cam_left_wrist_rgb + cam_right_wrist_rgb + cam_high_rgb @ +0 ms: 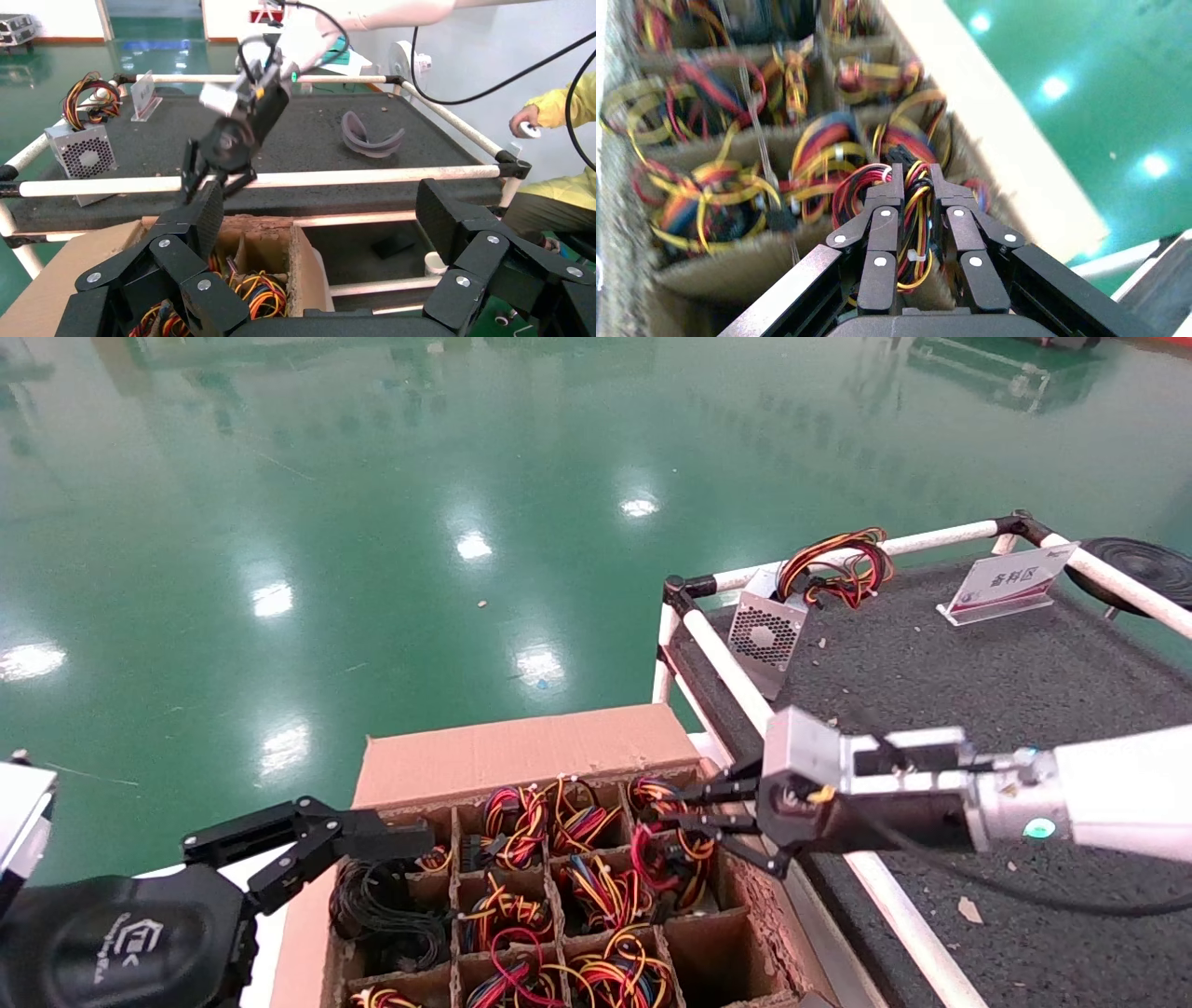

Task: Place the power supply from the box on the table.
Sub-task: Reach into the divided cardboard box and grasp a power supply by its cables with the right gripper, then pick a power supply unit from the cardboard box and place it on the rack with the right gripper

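The brown cardboard box point(521, 752) with grid cells stands against the table point(978, 663). Bundles of red, yellow and orange wires fill its cells. My right gripper point(684, 817) reaches into a cell at the box's far right. It is shut on the wire bundle point(914, 210) of a power supply, whose silver body is hidden down in the cell. The right wrist view has the gripper point(916, 179) with the wires squeezed between its fingers. My left gripper point(372, 850) hangs open over the box's near left side, holding nothing point(323, 207).
Another silver unit point(768, 635) with a fan grille and wire loop sits at the table's far left corner. A white rail point(726, 663) runs between box and table. A sign point(1010, 581), a black disc point(1141, 565) and a grey curved piece point(372, 137) lie farther off.
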`<action>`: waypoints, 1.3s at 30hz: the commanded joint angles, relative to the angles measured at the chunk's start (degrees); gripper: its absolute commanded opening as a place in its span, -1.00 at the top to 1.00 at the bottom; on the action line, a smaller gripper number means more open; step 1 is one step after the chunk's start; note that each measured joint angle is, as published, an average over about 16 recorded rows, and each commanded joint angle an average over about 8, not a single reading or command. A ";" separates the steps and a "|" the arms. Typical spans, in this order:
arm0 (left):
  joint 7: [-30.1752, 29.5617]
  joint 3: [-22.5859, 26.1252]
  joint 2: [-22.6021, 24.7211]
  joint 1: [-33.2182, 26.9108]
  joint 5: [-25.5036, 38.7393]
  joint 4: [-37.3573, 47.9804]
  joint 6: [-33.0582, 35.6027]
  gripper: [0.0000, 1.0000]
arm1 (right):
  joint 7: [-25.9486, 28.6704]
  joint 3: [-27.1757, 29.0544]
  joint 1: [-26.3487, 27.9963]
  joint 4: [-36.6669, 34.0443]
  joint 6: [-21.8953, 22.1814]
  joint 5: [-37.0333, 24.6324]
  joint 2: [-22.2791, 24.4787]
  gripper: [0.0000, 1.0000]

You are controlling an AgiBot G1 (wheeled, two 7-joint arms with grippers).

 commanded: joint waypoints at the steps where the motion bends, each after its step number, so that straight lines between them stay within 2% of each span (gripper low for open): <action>1: 0.00 0.00 0.00 0.00 0.00 0.00 0.00 -1.00 | 1.08 0.19 0.74 0.08 -1.58 0.25 0.37 1.00; 8: 0.00 0.00 0.00 0.00 0.00 0.00 0.00 -1.00 | 4.13 1.94 3.92 1.21 -3.28 2.66 2.43 1.00; 21: 0.01 0.01 0.00 0.00 -0.01 0.00 0.00 -1.00 | 12.51 6.14 9.27 5.26 -3.67 9.31 7.44 1.00; 31: 0.01 0.02 -0.01 0.00 -0.01 0.00 -0.01 -1.00 | 16.68 7.86 11.80 5.75 -2.38 12.72 12.33 1.00; 39: 0.01 0.02 -0.01 -0.01 -0.01 0.00 -0.01 -1.00 | 17.43 8.85 13.21 3.49 0.00 14.13 15.67 1.00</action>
